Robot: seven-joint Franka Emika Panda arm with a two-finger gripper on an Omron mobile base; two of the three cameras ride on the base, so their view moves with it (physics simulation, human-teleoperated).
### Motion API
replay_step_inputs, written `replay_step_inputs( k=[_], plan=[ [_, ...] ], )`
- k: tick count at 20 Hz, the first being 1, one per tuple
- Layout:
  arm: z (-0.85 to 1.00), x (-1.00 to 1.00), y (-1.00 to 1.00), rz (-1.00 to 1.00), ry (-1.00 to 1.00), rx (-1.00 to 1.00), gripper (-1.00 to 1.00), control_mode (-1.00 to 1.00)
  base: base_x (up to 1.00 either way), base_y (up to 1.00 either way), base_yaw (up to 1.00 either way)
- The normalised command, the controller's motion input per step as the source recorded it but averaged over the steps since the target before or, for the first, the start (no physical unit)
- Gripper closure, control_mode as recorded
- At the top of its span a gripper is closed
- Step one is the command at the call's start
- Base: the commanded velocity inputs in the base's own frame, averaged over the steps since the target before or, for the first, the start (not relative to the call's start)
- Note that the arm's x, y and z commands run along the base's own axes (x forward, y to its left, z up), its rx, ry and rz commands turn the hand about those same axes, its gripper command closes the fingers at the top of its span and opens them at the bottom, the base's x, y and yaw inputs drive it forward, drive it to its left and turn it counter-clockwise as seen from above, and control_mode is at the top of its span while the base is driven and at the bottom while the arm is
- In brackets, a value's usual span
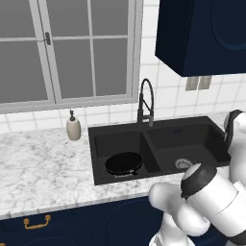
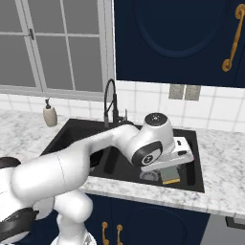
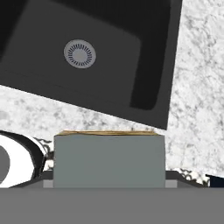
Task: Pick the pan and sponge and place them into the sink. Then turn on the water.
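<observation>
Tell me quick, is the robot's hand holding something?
Gripper: closed on the sponge, holding it above the sink.

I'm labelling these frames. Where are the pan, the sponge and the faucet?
pan point(image 1: 123, 163), left base view: middle of its round black base, in the sink's left basin.
sponge point(image 2: 170, 175), right base view: its greenish top face, under the hand.
faucet point(image 1: 145, 98), left base view: its arched spring neck.

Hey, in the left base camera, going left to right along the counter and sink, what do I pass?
Beige soap dispenser bottle → round black frying pan lying in the left basin of the black double sink → tall dark arched spring-neck faucet → round metal drain in the right basin.
</observation>
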Motion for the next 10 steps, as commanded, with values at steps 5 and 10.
replay_step_inputs(
  k=[5,10],
  plan=[
    [0.37,0.45,1.00,-0.07,-0.17,0.17,1.00,-1.00,0.00,0.00,0.00],
    [0.27,0.03,1.00,-0.03,0.01,0.17,1.00,-1.00,0.00,0.00,0.00]
  ],
)
